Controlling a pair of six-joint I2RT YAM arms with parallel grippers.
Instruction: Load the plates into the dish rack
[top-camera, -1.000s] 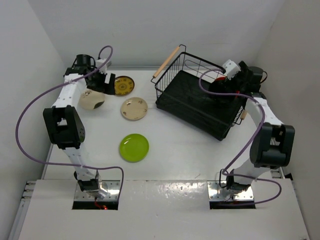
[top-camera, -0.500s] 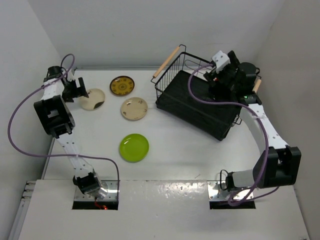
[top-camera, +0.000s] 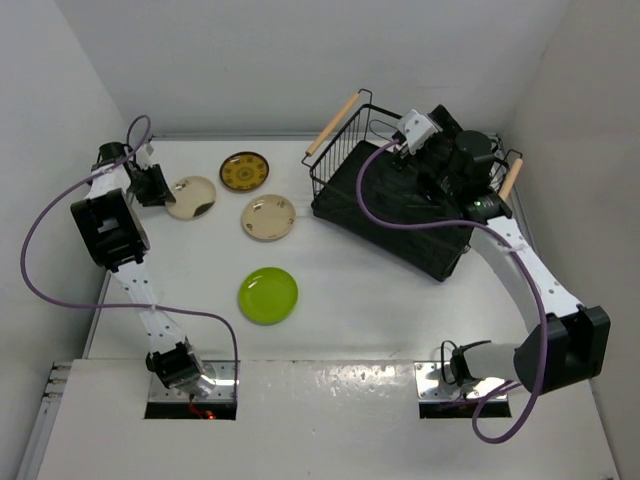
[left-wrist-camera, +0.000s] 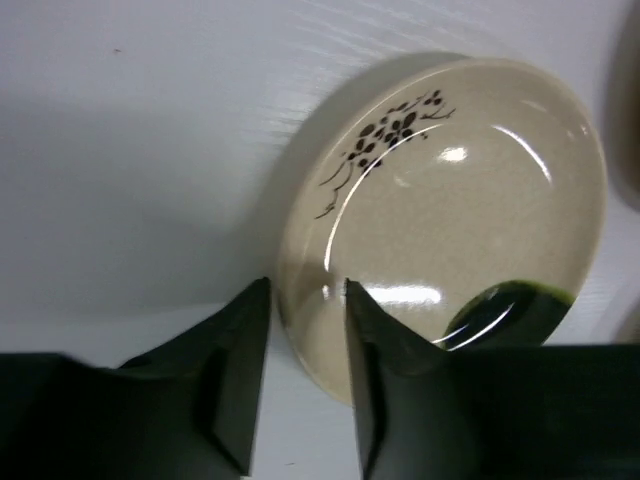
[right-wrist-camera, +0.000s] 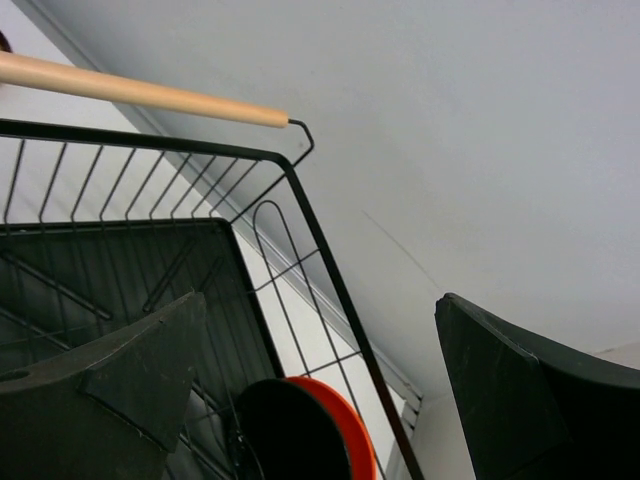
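My left gripper (left-wrist-camera: 307, 285) has narrowed onto the near rim of the cream plate (left-wrist-camera: 450, 210) with the dark patch, one finger outside the rim and one over its inside. That plate (top-camera: 190, 197) lies at the far left of the table. The brown-gold plate (top-camera: 244, 171), the beige speckled plate (top-camera: 268, 217) and the lime green plate (top-camera: 268, 295) lie flat on the table. Inside the dish rack (top-camera: 440, 262) the black plate (right-wrist-camera: 290, 440) and the orange-red plate (right-wrist-camera: 352, 425) stand on edge. My right gripper (right-wrist-camera: 320, 300) hangs open above them, holding nothing.
The rack's wooden handles (top-camera: 332, 124) stick out at its far left and right ends. White walls close in the table on the left, back and right. The left arm's purple cable (top-camera: 40, 230) loops along the left wall.
My left gripper came down at the cream plate and its jaws went from wide open to narrow on the rim. The right gripper rose and shifted left above the rack.
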